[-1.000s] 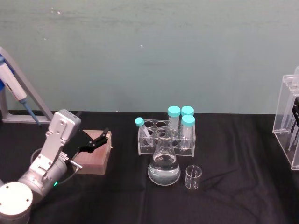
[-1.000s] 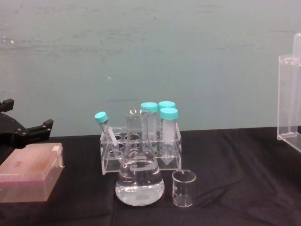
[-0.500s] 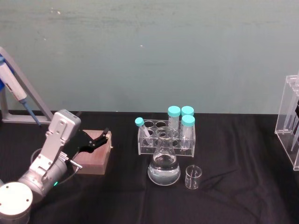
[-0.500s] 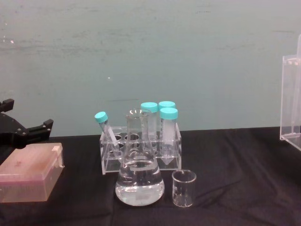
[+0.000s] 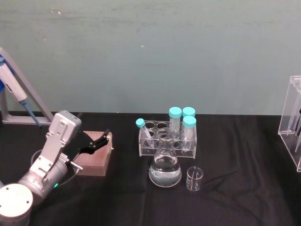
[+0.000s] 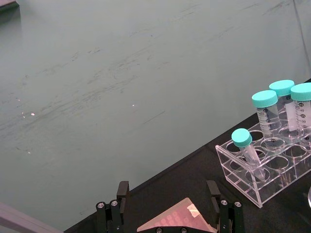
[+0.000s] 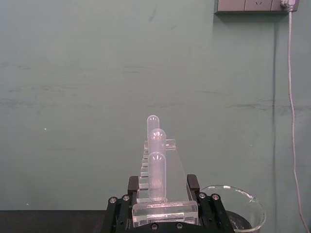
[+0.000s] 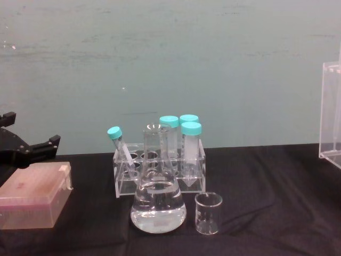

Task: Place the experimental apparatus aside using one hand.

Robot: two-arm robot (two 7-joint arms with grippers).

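Flask (image 5: 165, 170), beaker (image 5: 194, 179), rack (image 5: 146, 149) mid-table; right gripper (image 7: 163, 187) grips stand (image 5: 292, 117); left gripper (image 5: 100, 141) idle.

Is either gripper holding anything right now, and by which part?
The right gripper grips the acrylic pipette stand by its side walls at one end. The left gripper holds nothing, open.

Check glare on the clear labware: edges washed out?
Head view: conical flask liquid carries white highlights, outline readable. Chest view: beaker walls nearly vanish against the black cloth, rim bright. Right wrist view: light spots on the pipettes in the pipette stand.
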